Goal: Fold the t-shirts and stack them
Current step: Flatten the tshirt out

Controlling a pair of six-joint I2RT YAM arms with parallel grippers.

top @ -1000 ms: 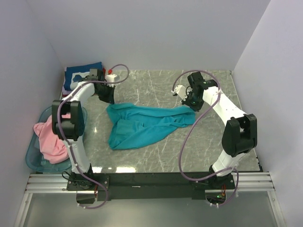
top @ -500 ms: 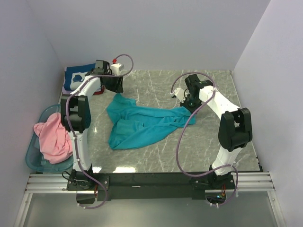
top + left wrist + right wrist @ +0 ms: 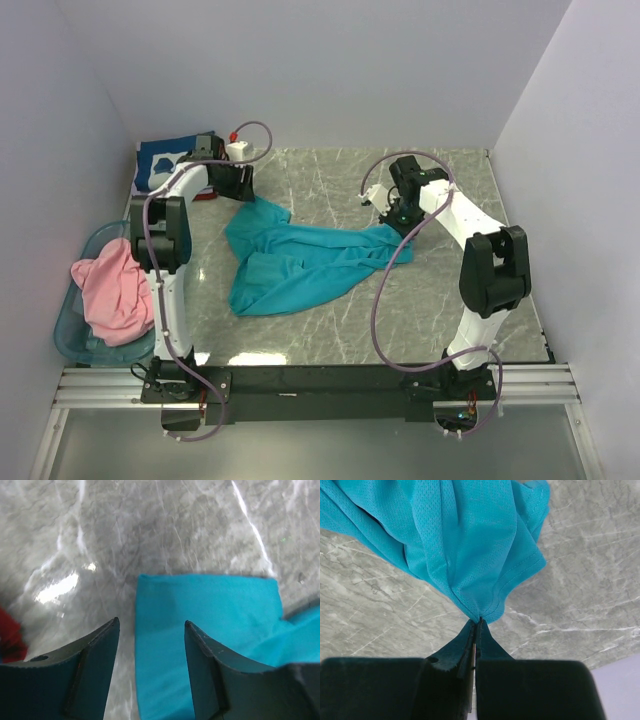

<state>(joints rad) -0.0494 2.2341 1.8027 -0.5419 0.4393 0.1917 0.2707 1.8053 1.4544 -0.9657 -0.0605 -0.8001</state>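
Observation:
A teal t-shirt [image 3: 300,262] lies crumpled across the middle of the marble table [image 3: 350,330]. My right gripper [image 3: 398,218] is shut on its right edge, the teal cloth [image 3: 470,555] bunched at the fingertips [image 3: 476,621]. My left gripper [image 3: 243,188] hovers open over the shirt's upper left corner [image 3: 200,610], its fingers [image 3: 97,655] apart with nothing pinched between them. A navy t-shirt with white print [image 3: 165,160] lies on a red one [image 3: 203,195] at the back left corner. The pink t-shirt [image 3: 110,290] sits in the basket.
A translucent light-blue basket [image 3: 70,335] stands on the table at its left edge, beside the left arm. White walls close in at the back and on both sides. A red patch [image 3: 9,640] shows at the left of the left wrist view.
My left gripper has opened and let go of the teal shirt's corner, which now lies on the table; the arm moved back toward the far left. The right gripper barely moved, still gripping.

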